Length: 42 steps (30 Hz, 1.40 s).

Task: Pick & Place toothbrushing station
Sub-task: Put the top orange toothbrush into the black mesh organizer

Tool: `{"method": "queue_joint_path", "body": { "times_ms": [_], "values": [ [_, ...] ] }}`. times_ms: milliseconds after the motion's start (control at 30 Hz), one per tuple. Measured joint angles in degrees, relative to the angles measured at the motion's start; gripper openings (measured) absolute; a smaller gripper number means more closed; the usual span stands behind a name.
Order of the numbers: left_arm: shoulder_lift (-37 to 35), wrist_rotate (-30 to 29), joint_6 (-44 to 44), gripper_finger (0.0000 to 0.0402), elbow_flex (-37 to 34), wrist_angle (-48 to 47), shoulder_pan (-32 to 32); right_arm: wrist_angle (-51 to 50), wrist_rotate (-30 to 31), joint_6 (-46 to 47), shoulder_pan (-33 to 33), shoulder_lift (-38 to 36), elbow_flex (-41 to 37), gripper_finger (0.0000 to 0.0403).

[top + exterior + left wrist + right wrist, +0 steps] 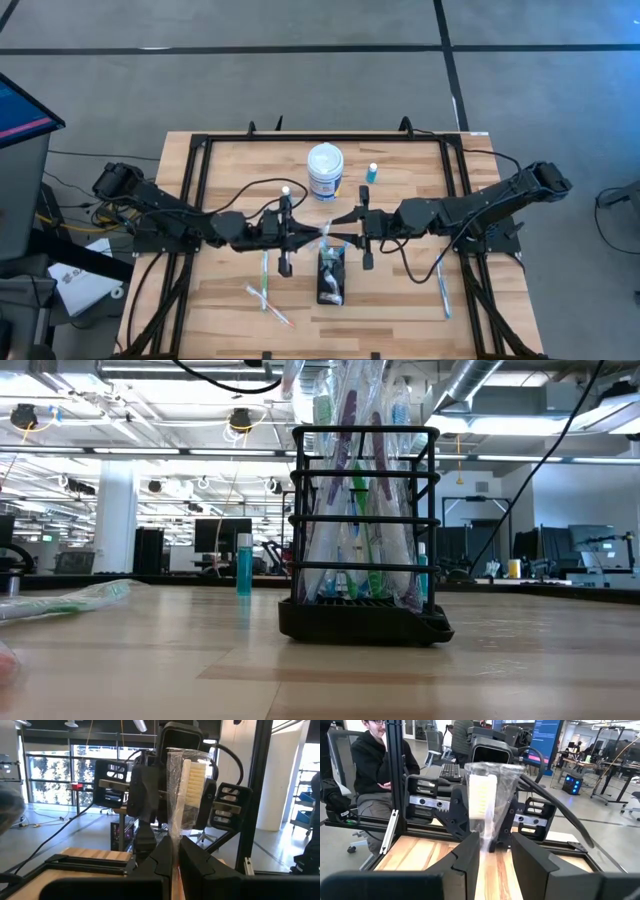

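Note:
A toothbrush in a clear wrapper (pixel 192 785) stands upright in the air over the middle of the table, its white bristle head (pixel 482 795) on top. My left gripper (pixel 175 852) is shut on its lower part. My right gripper (pixel 492 845) faces it from the right, open, with one finger on each side of the wrapper. Whether those fingers touch it I cannot tell. The toothbrushing station (pixel 331 277), a black slotted holder (pixel 362 540), rests on its base on the wood just nearer than both grippers. Several wrapped brushes stand in it. My left gripper pinches the wrapper's narrow lower part (pixel 174 837) between its two fingers. The fingers come nearly level from the table's left. The brush rises upright above them, head up, lifted clear of the table.
A white round tub (pixel 325 172) and a small blue bottle (pixel 372 172) stand toward the far edge. Loose wrapped toothbrushes lie near the front left (pixel 268 302) and front right (pixel 442 288). A black frame (pixel 200 150) runs round the table. A seated person (pixel 375 765) shows beyond the table.

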Motion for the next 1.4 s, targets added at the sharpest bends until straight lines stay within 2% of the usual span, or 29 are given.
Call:
{"method": "queue_joint_path", "body": {
  "times_ms": [400,733,1067,1200,1333,1400],
  "values": [
    [0.01,-0.01,1.03,0.0006,0.00,0.74,0.00,1.37,-1.00,0.02,0.00,0.00,0.00,0.0102],
    [6.12,0.26,1.58,0.0006,2.64,4.52,1.06,1.11,-1.93,0.02,0.04,0.02,0.00,0.0102],
    [5.89,0.55,3.96,0.0006,3.76,4.38,1.07,0.51,-1.89,-0.26,0.15,0.02,0.00,0.0100],
    [5.89,0.55,3.96,0.0006,3.76,4.32,1.07,0.41,-1.87,-0.37,0.15,0.02,0.00,0.0073],
    [5.87,0.62,4.00,0.0007,3.76,3.74,1.07,0.36,-2.10,-0.77,0.15,0.02,0.00,0.0015],
    [5.87,0.56,4.00,0.0014,3.76,3.53,1.07,0.28,-2.31,-1.09,0.15,0.02,0.00,0.0013]
  ]
}}
